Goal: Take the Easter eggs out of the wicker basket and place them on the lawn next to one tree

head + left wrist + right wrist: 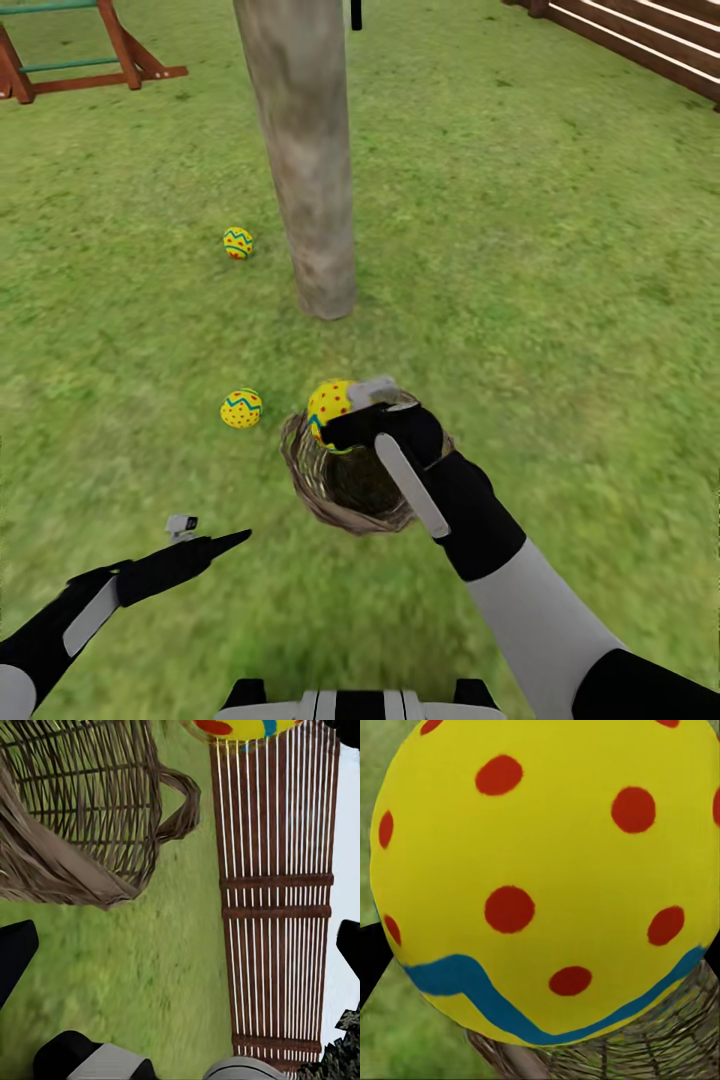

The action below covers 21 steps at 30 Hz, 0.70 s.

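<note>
Right gripper (345,408) jaws clamp one Easter egg (328,403) just above the wicker basket (330,500) rim; right wrist view shows its red dots up close. Two eggs (241,408) (238,242) lie on the lawn (560,300) left of the tree (305,160). Left gripper (215,535) jaws open, empty; left wrist view shows the basket's handle (180,806) and a fence (277,907).

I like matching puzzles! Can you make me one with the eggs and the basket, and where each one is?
Things:
1. Egg farthest up the lawn
2. Egg on the near grass
3. Third egg
4. Wicker basket

Places:
A. Under the right arm
B. Held in the right tool
C. Beside the tree trunk
D. On grass just left of the basket

Pairs: 1-C, 2-D, 3-B, 4-A
</note>
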Motion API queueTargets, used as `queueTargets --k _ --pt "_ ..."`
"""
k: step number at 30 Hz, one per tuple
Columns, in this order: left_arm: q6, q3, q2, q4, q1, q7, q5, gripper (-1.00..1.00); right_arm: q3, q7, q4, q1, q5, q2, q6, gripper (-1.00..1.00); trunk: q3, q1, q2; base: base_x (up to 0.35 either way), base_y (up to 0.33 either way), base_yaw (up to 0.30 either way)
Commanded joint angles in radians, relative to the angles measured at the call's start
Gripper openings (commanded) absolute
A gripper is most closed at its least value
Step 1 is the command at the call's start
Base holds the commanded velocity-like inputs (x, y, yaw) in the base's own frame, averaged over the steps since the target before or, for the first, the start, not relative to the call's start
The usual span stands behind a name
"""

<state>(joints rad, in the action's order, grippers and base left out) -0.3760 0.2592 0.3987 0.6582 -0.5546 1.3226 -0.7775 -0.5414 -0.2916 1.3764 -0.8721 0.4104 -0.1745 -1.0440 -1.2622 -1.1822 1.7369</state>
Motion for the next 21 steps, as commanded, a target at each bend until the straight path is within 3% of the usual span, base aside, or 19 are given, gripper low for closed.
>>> queueTargets --k 1,6,8,9,10,13,16,18,21 --pt "-0.011 0.006 0.003 0.0 -0.001 0.001 -0.009 1.0 0.0 -0.011 0.01 -0.001 0.029 0.0 -0.003 -1.0 0.003 0.004 -0.007 0.0 0.0 0.0" --pt "-0.049 0.005 0.012 0.001 -0.001 0.001 -0.009 1.0 0.024 -0.009 0.086 -0.001 0.057 0.0 -0.003 -1.0 0.018 0.023 -0.042 0.0 0.0 0.0" --pt "-0.05 -0.015 0.012 0.0 -0.001 0.002 -0.009 1.0 0.106 -0.007 0.103 -0.003 0.07 0.0 -0.003 -1.0 0.021 0.027 -0.049 0.0 0.0 0.0" --pt "-0.05 -0.037 0.012 -0.001 -0.001 0.002 -0.009 1.0 0.132 0.014 0.104 -0.004 0.108 0.0 -0.003 -1.0 0.021 0.027 -0.049 0.0 0.0 0.0" --pt "-0.05 -0.044 0.011 -0.001 -0.001 0.003 -0.009 1.0 0.171 0.045 0.104 -0.004 0.144 0.0 -0.003 -1.0 0.021 0.027 -0.049 0.0 0.0 0.0" --pt "-0.049 -0.048 0.011 -0.002 -0.001 0.003 -0.009 1.0 0.283 0.094 0.103 -0.004 0.179 0.0 -0.003 -1.0 0.021 0.027 -0.049 0.0 0.0 0.0" --pt "-0.048 -0.049 0.01 -0.002 -0.001 0.003 -0.008 1.0 0.351 0.153 0.101 -0.004 0.233 0.0 -0.003 -1.0 0.021 0.027 -0.049 0.0 0.0 0.0" --pt "-0.047 -0.049 0.009 -0.002 -0.001 0.003 -0.007 1.0 0.369 0.167 0.098 -0.004 0.298 0.0 -0.003 -1.0 0.021 0.027 -0.049 0.0 -0.015 0.0" --pt "-0.047 -0.049 0.009 -0.002 -0.001 0.003 -0.007 1.0 0.374 0.17 0.098 -0.004 0.355 0.0 -0.003 -1.0 0.021 0.027 -0.049 0.0 -0.189 0.0"
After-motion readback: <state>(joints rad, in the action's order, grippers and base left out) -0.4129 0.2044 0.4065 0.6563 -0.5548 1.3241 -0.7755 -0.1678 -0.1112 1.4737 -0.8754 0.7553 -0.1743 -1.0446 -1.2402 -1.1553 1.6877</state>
